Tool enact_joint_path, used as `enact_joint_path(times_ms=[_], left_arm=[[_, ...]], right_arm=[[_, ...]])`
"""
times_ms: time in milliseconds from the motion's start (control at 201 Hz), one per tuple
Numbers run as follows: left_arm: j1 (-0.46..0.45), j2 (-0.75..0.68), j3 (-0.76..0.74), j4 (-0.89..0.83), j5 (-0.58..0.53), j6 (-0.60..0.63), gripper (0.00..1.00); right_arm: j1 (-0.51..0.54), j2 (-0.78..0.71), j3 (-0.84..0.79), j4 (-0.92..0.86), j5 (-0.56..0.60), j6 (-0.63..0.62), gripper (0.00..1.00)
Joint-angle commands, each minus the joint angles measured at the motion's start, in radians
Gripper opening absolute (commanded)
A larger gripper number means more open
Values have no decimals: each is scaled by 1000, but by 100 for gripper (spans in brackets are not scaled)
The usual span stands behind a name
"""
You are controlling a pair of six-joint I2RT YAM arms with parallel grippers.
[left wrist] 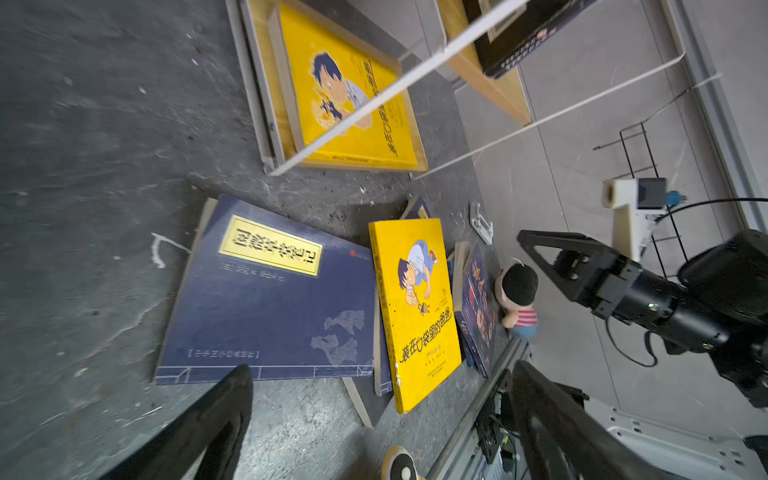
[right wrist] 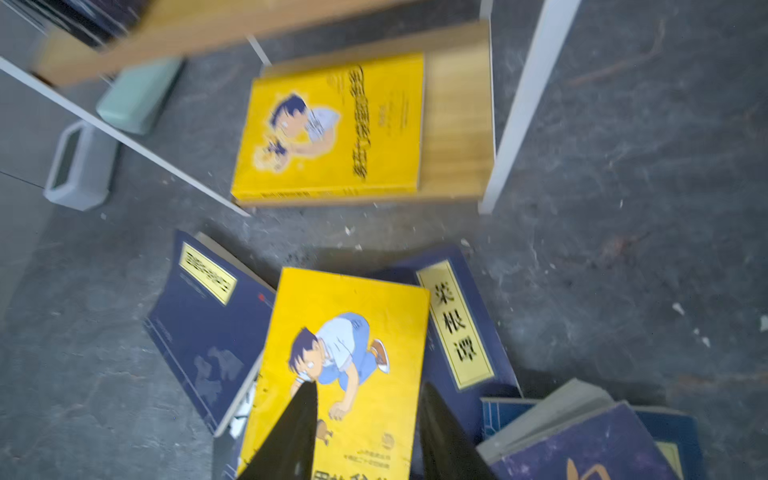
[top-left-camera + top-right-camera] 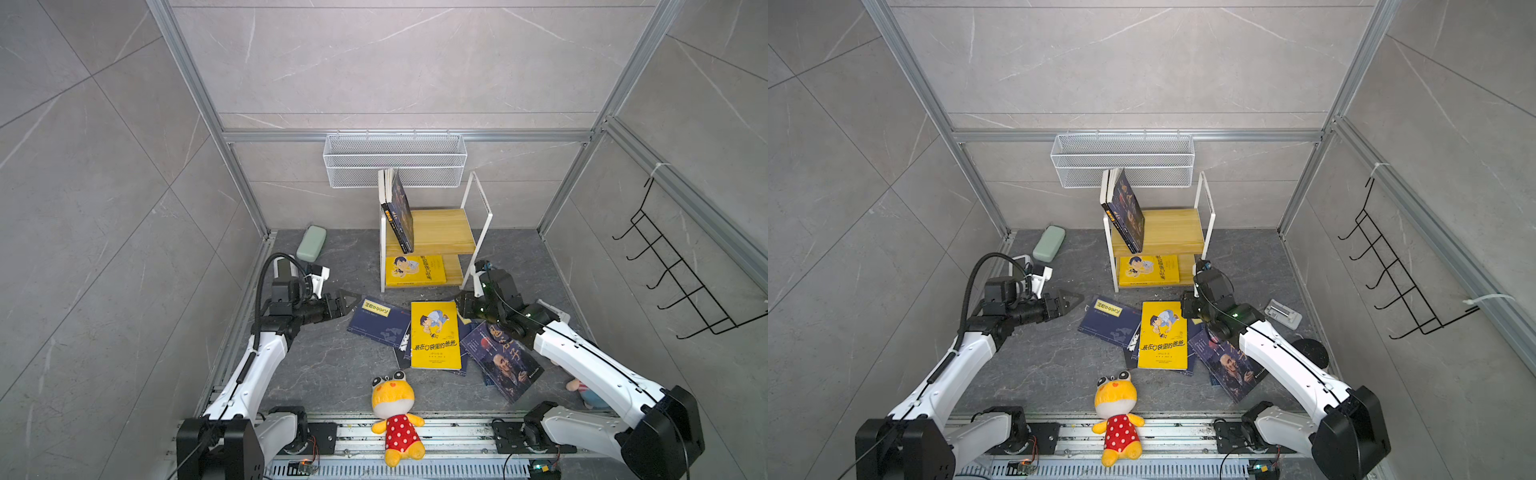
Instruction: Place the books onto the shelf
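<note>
Right gripper (image 2: pixel 368 390), jaws apart, angled above the floor's yellow book (image 2: pixel 353 316).

The shelf (image 3: pixel 446 230) stands far and central, below a wire basket (image 3: pixel 395 162) on the far wall. At the left end of its upper board stand leaning books (image 3: pixel 402 216); a flat book (image 3: pixel 413 271) lies on its lower board. Nearer, a pile of books (image 3: pixel 434 334) overlaps on the floor, with a plush toy (image 3: pixel 395 411) nearer still. A case (image 3: pixel 311 243) lies far left.

Grey tiled walls (image 3: pixel 395 62) surround dark stone floor (image 3: pixel 324 361).
</note>
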Motion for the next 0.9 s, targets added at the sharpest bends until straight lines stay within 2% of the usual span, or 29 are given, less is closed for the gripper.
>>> enact_joint_path(times_ms=[0,234,319,438,627,891], left_arm=[[-68,59,-18,116,38,-10,96],[-146,222,-34,313,29,-178,96],[-184,280,-29,348,38,-244,96],[-254,336,-22,390,84,-221,99],[-260,439,-34,503,100,-346,99],[-269,614,68,429,118,-390,88]], right_arm=[[6,4,-61,87,-8,94,45],[8,110,-129,124,38,160,50],[9,162,-139,167,-3,182,50],[13,226,-151,230,-47,190,47],[38,272,-178,302,-82,216,43],[99,327,-211,384,-63,265,41]])
